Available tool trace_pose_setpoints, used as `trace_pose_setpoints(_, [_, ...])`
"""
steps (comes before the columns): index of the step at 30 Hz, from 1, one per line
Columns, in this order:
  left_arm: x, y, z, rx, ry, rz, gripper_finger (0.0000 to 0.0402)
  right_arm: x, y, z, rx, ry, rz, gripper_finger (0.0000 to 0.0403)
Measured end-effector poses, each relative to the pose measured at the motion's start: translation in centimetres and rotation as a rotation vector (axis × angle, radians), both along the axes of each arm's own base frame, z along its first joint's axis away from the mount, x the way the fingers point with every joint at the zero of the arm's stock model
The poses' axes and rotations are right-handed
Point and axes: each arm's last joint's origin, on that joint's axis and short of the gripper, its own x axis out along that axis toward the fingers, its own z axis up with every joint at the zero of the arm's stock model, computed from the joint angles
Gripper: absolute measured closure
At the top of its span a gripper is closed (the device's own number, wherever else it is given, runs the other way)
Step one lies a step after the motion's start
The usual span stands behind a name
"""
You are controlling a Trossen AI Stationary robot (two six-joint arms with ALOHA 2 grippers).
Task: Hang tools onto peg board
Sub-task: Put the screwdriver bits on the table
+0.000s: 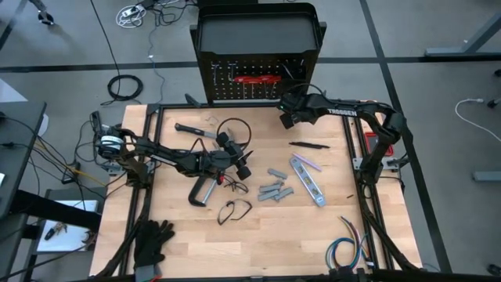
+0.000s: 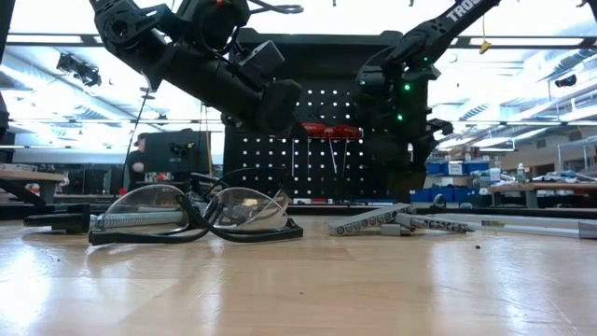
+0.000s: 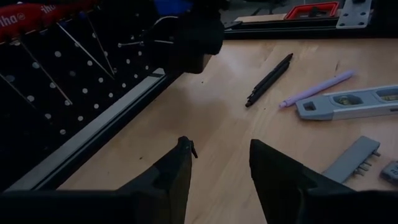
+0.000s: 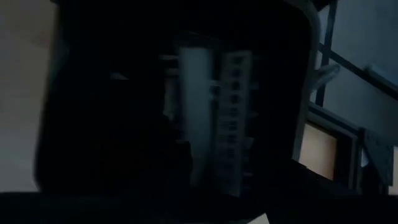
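Note:
The black peg board point(image 1: 258, 74) stands at the table's far edge, with red-handled tools point(image 1: 254, 78) hanging on it. My right gripper point(image 1: 288, 114) hovers close in front of the board's lower right part. Its wrist view is mostly blocked by a dark shape close to the camera. My left gripper point(image 3: 221, 165) is open over the table's middle, above a grey C-clamp point(image 1: 203, 190) and safety glasses point(image 2: 205, 210), with nothing between its fingers. A hammer point(image 1: 196, 131), grey pieces point(image 1: 275, 190) and a silver bar tool point(image 1: 308, 180) lie flat on the table.
A black pen point(image 3: 268, 79) and a purple pen point(image 3: 314, 88) lie right of centre. Black gloves point(image 1: 153, 239) sit at the near left corner, a coloured wire bundle point(image 1: 348, 247) at the near right. A red box point(image 1: 376, 143) sits by the right arm's base.

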Motion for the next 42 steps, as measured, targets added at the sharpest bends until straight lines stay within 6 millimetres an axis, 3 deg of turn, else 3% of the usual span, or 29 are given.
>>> trace_pose_setpoints(11, [0.0, 0.0, 0.1, -0.001, -0.011, 0.0, 0.0241, -0.5, -0.2, -0.1, 0.029, 0.017, -0.016, 0.0235])
trace_pose_setpoints(19, [0.1, 0.0, 0.1, -0.006, -0.013, -0.011, 0.0241, -0.7, -1.9, -1.1, 0.163, -0.061, 0.06, 0.0235])
trace_pose_setpoints(26, [0.0, 0.0, 0.1, -0.006, -0.009, -0.013, 0.0241, 0.4, -1.7, -0.8, 0.155, -0.129, 0.14, 0.0234])
trace_pose_setpoints(37, [0.0, -0.1, 0.0, -0.007, -0.006, -0.015, 0.0241, 0.1, -0.7, 0.3, 0.07, -0.089, 0.069, 0.0237])
trace_pose_setpoints(42, [0.0, -0.1, 0.0, -0.007, -0.005, -0.015, 0.0241, -0.4, -1.4, 0.3, 0.073, -0.098, 0.044, 0.0237])
